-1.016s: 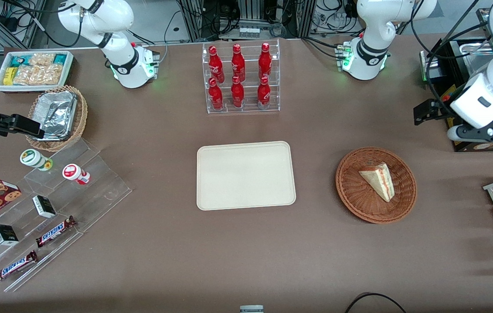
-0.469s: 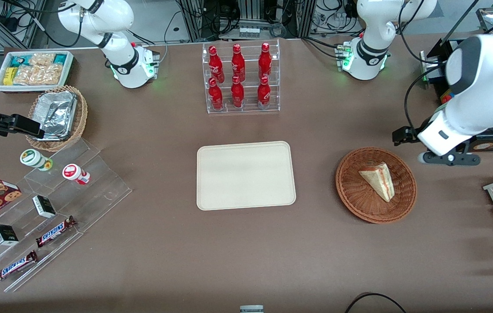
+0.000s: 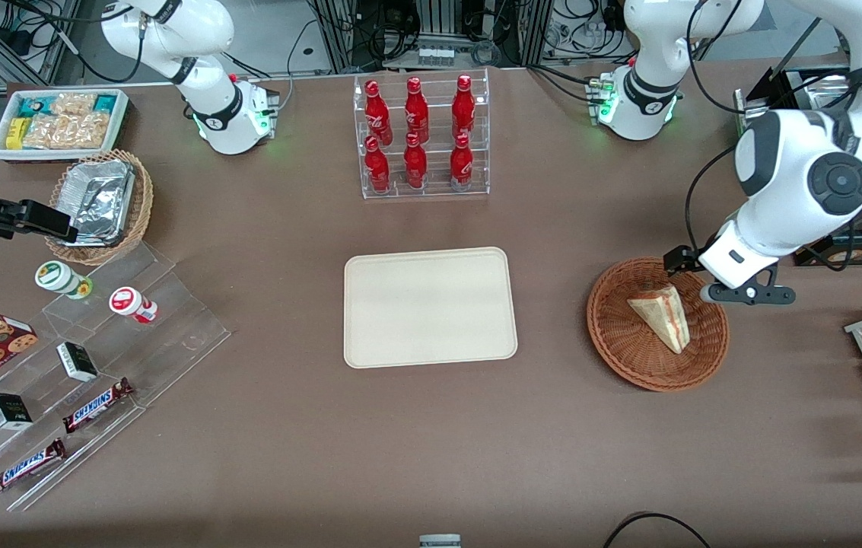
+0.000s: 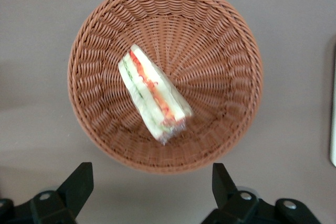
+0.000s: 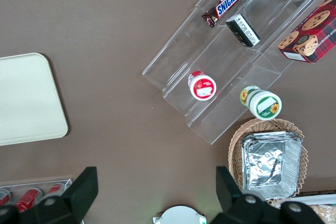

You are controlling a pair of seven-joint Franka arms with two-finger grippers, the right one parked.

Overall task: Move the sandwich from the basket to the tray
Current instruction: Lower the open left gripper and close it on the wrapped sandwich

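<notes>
Gripper (image 4: pixel 151 182) is hanging above the basket (image 3: pixel 621 342) rim, fingers (image 4: pixel 79 182) spread wide and gripping nothing. Sandwich (image 3: pixel 662 313) is lying flat inside the basket (image 4: pixel 220 51), filling edge (image 4: pixel 152 85) facing up. Tray (image 3: pixel 429 306) is sitting well apart, toward the parked arm's end.

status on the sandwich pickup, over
Pincer open, above basket rim. Sandwich lying in basket, untouched. Tray bare. Nothing in the way.

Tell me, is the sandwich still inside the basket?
Yes: the sandwich lies in the basket; the open gripper hovers above.
</notes>
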